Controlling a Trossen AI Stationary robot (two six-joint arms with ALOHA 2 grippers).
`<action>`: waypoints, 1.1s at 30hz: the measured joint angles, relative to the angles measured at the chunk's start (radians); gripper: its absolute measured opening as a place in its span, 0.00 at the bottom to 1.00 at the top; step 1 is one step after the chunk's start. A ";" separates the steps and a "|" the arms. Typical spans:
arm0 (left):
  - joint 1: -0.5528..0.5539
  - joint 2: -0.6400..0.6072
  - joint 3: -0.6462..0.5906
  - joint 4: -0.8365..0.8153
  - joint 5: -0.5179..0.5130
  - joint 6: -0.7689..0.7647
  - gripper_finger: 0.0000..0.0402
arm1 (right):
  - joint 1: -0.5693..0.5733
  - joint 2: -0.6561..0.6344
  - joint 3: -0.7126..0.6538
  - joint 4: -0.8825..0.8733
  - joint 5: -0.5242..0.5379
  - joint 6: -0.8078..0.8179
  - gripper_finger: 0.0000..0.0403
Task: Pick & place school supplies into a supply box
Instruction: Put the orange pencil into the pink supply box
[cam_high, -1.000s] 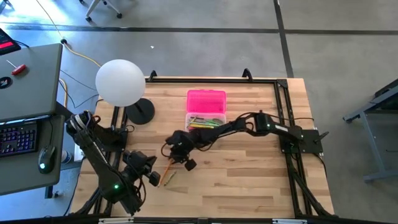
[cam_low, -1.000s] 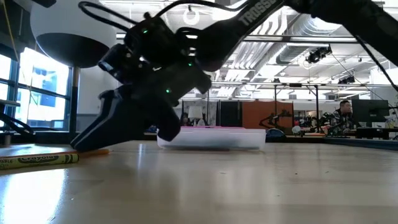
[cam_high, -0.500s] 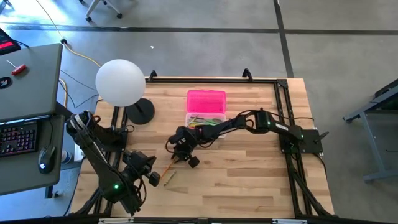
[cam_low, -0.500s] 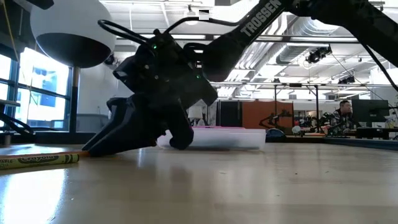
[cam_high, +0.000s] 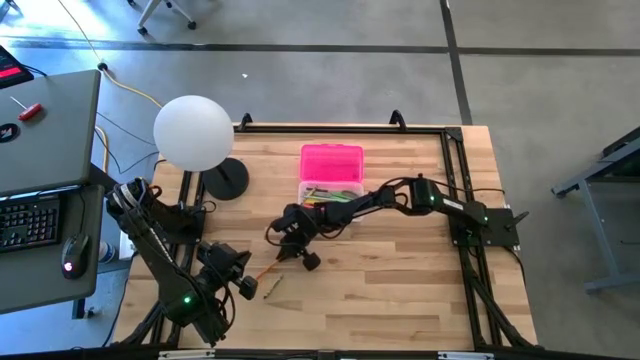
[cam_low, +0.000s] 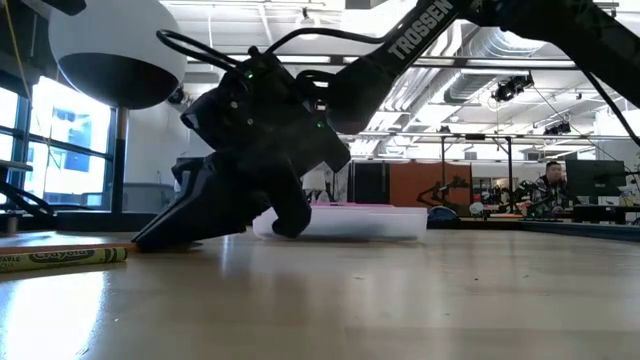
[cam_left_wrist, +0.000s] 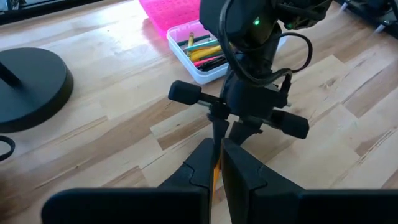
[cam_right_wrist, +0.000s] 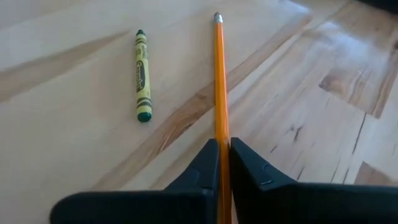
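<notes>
Pencil (cam_right_wrist: 218, 81) is thin, stiff, light and probably slippery; right gripper (cam_right_wrist: 224, 163) is closed on one end, so it may tilt.

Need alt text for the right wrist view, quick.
The right gripper is shut on an orange pencil that lies flat on the wooden table and runs straight away from the camera. A green crayon lies beside it, apart.

Right gripper (cam_high: 283, 256) sits low on the light wooden slatted table (cam_high: 400, 290), over a thin orange pencil (cam_high: 262, 274). Clear rectangular plastic supply box (cam_high: 331, 193) lies open behind it, bright pink lid (cam_high: 332, 161) alongside. Left gripper (cam_high: 243, 285) rests near the front-left corner.
</notes>
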 joint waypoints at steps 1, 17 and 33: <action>0.000 0.000 0.000 0.000 0.000 0.000 0.16 | 0.003 -0.004 0.000 -0.001 0.005 0.028 0.02; 0.000 0.000 0.000 0.008 0.002 -0.003 0.16 | 0.022 -0.318 -0.006 -0.429 0.216 -0.084 0.00; 0.000 0.000 0.000 0.051 -0.009 0.001 0.16 | -0.168 -0.979 -0.669 -0.288 0.576 0.068 0.00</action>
